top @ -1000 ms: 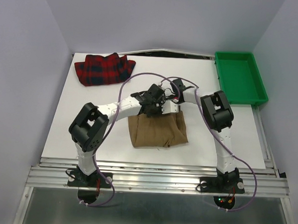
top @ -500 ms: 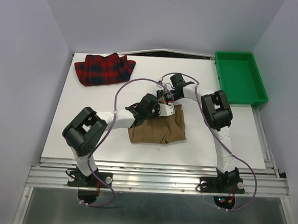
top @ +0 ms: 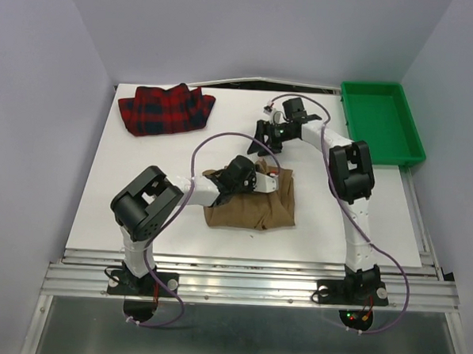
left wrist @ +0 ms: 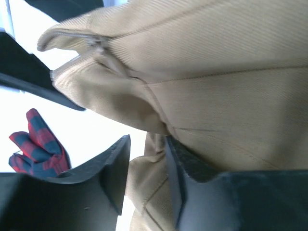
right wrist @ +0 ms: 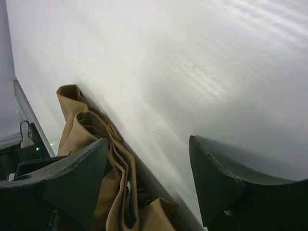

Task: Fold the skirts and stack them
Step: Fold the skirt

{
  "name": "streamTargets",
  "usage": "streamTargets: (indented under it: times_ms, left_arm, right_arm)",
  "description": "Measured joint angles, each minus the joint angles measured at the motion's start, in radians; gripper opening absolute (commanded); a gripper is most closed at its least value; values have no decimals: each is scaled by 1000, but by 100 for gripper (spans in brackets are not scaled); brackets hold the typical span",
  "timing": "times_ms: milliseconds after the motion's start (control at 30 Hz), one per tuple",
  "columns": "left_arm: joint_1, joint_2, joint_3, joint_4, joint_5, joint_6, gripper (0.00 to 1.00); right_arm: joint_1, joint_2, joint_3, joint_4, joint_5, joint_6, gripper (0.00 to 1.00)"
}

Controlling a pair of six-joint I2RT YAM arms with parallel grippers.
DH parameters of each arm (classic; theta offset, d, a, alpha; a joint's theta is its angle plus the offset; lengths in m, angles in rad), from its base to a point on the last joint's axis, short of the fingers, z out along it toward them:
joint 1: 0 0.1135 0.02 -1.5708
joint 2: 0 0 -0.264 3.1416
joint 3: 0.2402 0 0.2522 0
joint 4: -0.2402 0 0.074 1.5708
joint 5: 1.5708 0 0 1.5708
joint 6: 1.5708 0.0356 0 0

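A robotics lab cell: white table (top: 134,164), blank lavender walls (top: 252,27), aluminium rail frame (top: 247,282).

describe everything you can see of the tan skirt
The tan skirt is plain tan-brown cloth with a fine ribbed weave, stitched seams and a thick hemmed band. It lies bunched and partly folded in a rough rectangle near the middle of the white table, its far edge rumpled in layers. The left gripper is opening at that far edge. The right gripper hangs open beyond it, not touching.
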Motion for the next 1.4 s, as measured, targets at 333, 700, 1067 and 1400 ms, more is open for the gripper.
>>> streamTargets:
  times_ms: [333, 700, 1067, 1400]
  left_arm:
    - [-1, -14, 139, -188, 38, 2, 83]
    - [13, -287, 400, -443, 82, -212, 99]
    - [60, -668, 11, -418, 461, -696, 72]
    - [245, -504, -263, -242, 678, -1161, 56]
  right_arm:
    - [-210, -4, 47, -4, 39, 42, 95]
    - [-269, -402, -152, 25, -76, 138, 81]
    - [-35, -654, -587, 146, -213, 193, 63]
    - [31, -509, -750, 92, -144, 106, 54]
